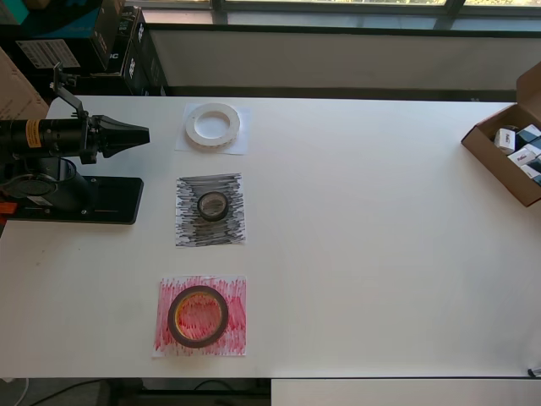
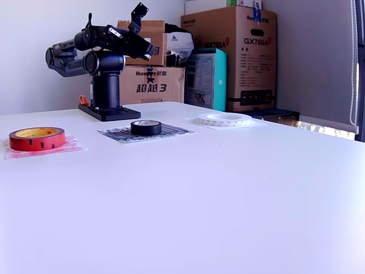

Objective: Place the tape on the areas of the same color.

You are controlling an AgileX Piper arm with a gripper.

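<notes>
The white ring of tape [image 1: 190, 127] [image 2: 224, 120] lies on the plain white area [image 1: 245, 144] at the table's far side. On the black scribbled area [image 1: 190, 224] [image 2: 117, 134] sits the small black roll [image 1: 200, 206] [image 2: 145, 129]. The reddish-brown roll [image 1: 172, 317] [image 2: 36, 140] rests on the red scribbled area [image 1: 237, 334] [image 2: 71, 147] near the front edge. My gripper [image 1: 142, 133] [image 2: 149, 50] is folded back over the arm's base. It hangs left of the white ring in the overhead view, apart from all the tape, with its fingers together on nothing.
The arm's black base plate [image 1: 84, 201] stands at the overhead view's left edge of the white table [image 1: 380, 254]. An open cardboard box [image 1: 499, 165] with small packs sits at the right edge. Stacked cartons [image 2: 228, 51] stand behind the table.
</notes>
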